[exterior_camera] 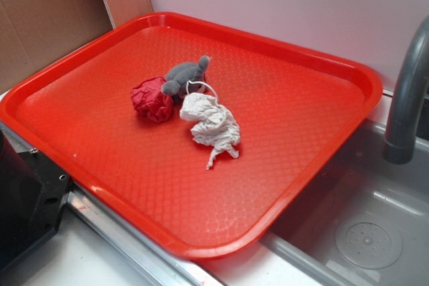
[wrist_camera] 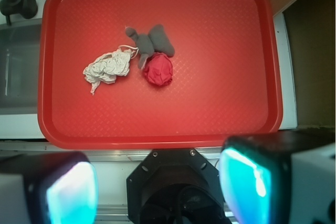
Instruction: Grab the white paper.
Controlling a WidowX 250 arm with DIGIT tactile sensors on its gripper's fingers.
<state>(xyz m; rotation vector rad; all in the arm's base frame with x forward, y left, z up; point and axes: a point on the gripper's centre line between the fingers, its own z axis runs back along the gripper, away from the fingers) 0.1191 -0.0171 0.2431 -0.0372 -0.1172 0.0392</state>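
Centrally, the white paper is found lying on the red tray, somewhat toward the tray's sink-side edge; it is a crumpled off-white wad with a thin twisted tail pointing toward the tray's near edge as seen in the wrist view. It is not held by anything. Just beside it, a small grey plush toy is noted, with a white loop that touches the wad. A red crumpled paper ball is seen against the plush toy and close to the white paper, on the side away from the sink. All three items are clustered near the tray's middle, well apart from every rim. The tray is set partly over a grey sink, beside a grey faucet. The gripper is observed beyond the tray's near edge, its fingers spread wide apart and nothing between them.
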